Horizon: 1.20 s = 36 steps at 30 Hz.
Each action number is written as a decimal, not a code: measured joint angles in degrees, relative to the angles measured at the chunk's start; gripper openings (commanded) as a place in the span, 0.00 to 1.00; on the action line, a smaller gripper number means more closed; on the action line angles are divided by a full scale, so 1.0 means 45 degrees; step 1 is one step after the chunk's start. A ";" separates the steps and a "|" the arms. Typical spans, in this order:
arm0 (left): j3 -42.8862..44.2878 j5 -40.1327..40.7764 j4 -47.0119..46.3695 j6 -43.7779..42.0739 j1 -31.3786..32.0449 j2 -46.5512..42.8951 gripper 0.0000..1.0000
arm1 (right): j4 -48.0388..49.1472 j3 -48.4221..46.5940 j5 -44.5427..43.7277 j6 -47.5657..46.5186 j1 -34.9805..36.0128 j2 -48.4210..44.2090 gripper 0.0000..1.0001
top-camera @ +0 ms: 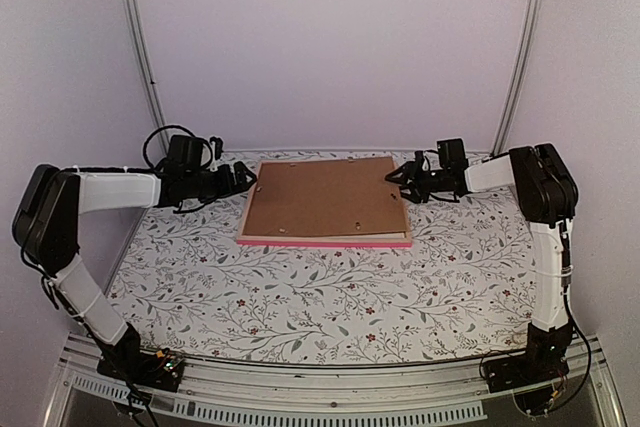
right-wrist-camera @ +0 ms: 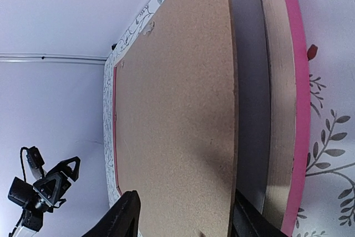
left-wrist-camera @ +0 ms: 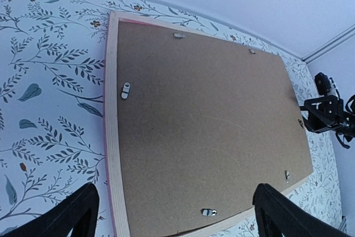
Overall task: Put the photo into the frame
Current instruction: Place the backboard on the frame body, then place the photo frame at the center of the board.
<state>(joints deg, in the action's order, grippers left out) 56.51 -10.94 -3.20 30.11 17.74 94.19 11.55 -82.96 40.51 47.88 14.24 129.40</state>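
While the thin pink rectangular picture frame (top-camera: 330, 242) lies face down at the far middle of the leaf-patterned table (top-camera: 300, 297), a plain brown backing board (top-camera: 325, 197) covers it. The left gripper (top-camera: 245, 180) is just beside its left edge and the right gripper (top-camera: 402, 182) is at its right.

Left wrist view: jaws spread wide, holding nothing.

Right wrist view: jaws partly apart either side of the board's raised right edge, not clamped — frame rim beneath.

Whether the photo lies underneath cannot be told.

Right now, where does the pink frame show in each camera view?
Top external: the pink frame lies centred toward the back of the table.
Left wrist: the frame fills the centre, pale rim at left.
Right wrist: the frame is a pink band down the right side.
Shared landmark: the brown backing board over it.
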 measured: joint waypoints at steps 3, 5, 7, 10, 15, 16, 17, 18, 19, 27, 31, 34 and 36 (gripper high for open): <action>0.0000 0.0000 -0.0049 0.0000 0.0000 0.0214 1.00 | -0.0529 -0.0175 -0.0325 -0.0447 0.0005 -0.0151 0.58; 0.0000 0.0000 -0.0068 0.0000 0.0000 0.0345 1.00 | -0.0821 -0.0253 -0.0525 -0.0680 0.0005 -0.0219 0.58; 0.0000 0.0005 -0.0073 -0.0005 0.0000 0.0437 1.00 | -0.1103 -0.0272 -0.0665 -0.0903 0.0005 -0.0272 0.59; 0.0000 0.0005 -0.0078 -0.0005 -0.0005 0.0510 1.00 | -0.1447 -0.0335 -0.0879 -0.1161 0.0005 -0.0291 0.59; 0.0000 0.0024 -0.0087 -0.0005 -0.0005 0.0641 1.00 | -0.1923 -0.0418 -0.1205 -0.1472 0.0005 -0.0316 0.60; 0.0000 0.0029 -0.0083 -0.0005 -0.0005 0.0690 1.00 | -0.2016 -0.0423 -0.1311 -0.1559 0.0010 -0.0350 0.60; 0.0000 0.0029 -0.0083 -0.0005 -0.0005 0.0743 0.99 | -0.2123 -0.0423 -0.1443 -0.1671 0.0015 -0.0408 0.60; 0.0000 0.0029 -0.0083 -0.0005 -0.0005 0.0797 1.00 | -0.2220 -0.0423 -0.1554 -0.1783 0.0015 -0.0471 0.60; 0.0000 0.0039 -0.0083 -0.0005 -0.0005 0.0860 1.00 | -0.2327 -0.0423 -0.1685 -0.1899 0.0015 -0.0563 0.60; 0.0243 0.0199 0.0024 -0.0015 -0.0029 0.1515 1.00 | -0.3031 -0.0563 -0.2662 -0.2846 0.0015 -0.1243 0.60; 0.0627 0.0199 0.0214 -0.0015 -0.0102 0.1919 1.00 | -0.3390 -0.0811 -0.3016 -0.3186 0.0015 -0.1243 0.60; 0.1025 0.0185 0.0233 -0.0015 -0.0199 0.2341 1.00 | -0.3609 -0.1054 -0.3235 -0.3385 0.0015 -0.1243 0.59; 0.1292 0.0146 0.0233 -0.0015 -0.0267 0.2667 1.00 | -0.3682 -0.1190 -0.3327 -0.3526 0.0015 -0.1239 0.59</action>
<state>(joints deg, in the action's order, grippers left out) 62.33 -10.28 -2.15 30.04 16.53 106.19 -5.02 -88.31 25.54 32.01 14.31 123.83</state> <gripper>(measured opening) 0.996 0.594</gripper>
